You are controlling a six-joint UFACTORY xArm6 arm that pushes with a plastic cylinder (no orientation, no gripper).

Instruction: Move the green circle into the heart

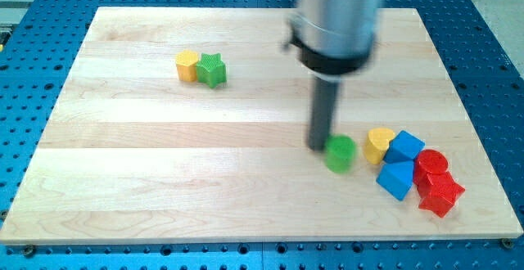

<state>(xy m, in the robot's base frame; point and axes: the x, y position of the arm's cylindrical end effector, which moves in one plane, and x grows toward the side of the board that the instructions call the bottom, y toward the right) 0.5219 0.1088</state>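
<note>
A single camera is looking down at a pale wooden table (164,180) sitting on a blue perforated base. A silver robot arm is reaching in from the view's top and ending in a straight dark rod. There is no pincer on this arm, so nothing is opening or closing; my tip (319,146) is simply resting at table height.

The green circle (341,153) is sitting right of centre, toward the view's bottom. My tip is standing at its left edge, touching it or very nearly so; the blur there is making contact hard to confirm. The yellow heart (378,145) is lying just to the view's right of the green circle, slightly higher, with a small gap showing between them. So tip, circle and heart are lining up almost in a row from left to right, and a push toward the view's right, angled a little upward, looks like what the task is calling for.

Crowding the heart's far side are a blue block (405,147), a second blue block (396,178) below it, a red round block (431,164) and a red star-like block (440,195). Too strong a push is likely to disturb that cluster.

Far off at the view's upper left, a yellow block (187,65) and a green star (212,70) are sitting touching each other, well apart from the action.
</note>
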